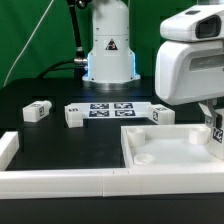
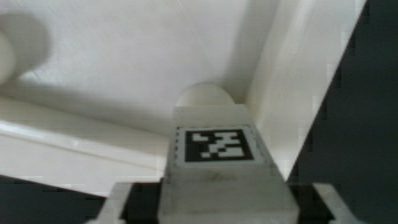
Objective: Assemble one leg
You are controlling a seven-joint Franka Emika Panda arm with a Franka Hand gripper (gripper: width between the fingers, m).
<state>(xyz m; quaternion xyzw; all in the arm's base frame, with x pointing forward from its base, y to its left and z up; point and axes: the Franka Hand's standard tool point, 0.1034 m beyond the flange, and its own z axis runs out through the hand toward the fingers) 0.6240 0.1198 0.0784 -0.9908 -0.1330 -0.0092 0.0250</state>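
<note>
My gripper (image 2: 217, 203) is shut on a leg (image 2: 215, 140), a stubby white post with a black-and-white tag facing the wrist camera. Its rounded end hangs over the large white panel (image 2: 125, 70), close to the panel's raised rim. Whether it touches the panel I cannot tell. In the exterior view the gripper (image 1: 213, 118) is at the far right over the panel's (image 1: 165, 150) right side, and the held leg (image 1: 218, 130) is cut by the frame edge. Three more legs lie on the table: one (image 1: 36, 111) at the left, one (image 1: 73, 116) beside it, one (image 1: 164, 114) behind the panel.
The marker board (image 1: 112, 110) lies between the loose legs, in front of the robot base (image 1: 110, 55). A low white wall (image 1: 60, 183) runs along the front, with a white block (image 1: 8, 148) at the left. A round socket (image 2: 15, 50) shows in the panel.
</note>
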